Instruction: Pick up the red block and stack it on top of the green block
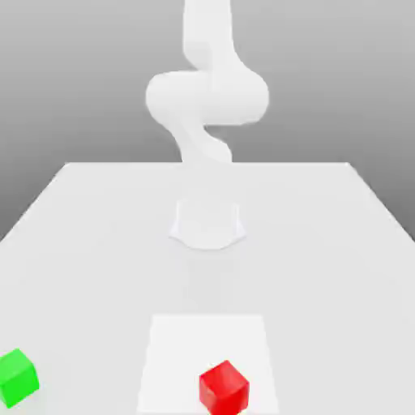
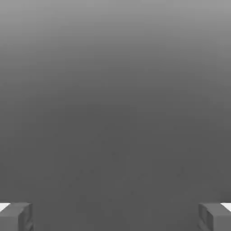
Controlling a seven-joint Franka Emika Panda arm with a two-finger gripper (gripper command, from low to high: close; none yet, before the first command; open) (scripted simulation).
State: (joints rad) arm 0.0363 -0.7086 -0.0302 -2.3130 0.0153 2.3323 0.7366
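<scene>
fingers (image 2: 18,216) spread wide, nothing held | red block (image 1: 224,388) at counter (image 1: 324,243) 6 o'clock | green block (image 1: 17,377) at 8 o'clock, well apart

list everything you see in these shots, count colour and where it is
red cube block: 1, red, on the table near the front edge, just to the exterior view's right of centre
green cube block: 1, green, on the table at the front, far to the exterior view's left, apart from the red one
flat white table: 1, white, under both blocks
white robot arm: 1, white, rising at the far middle of the table
end effector: 1, grey fingertips wide apart, nothing between them, seen in the hand view
</scene>
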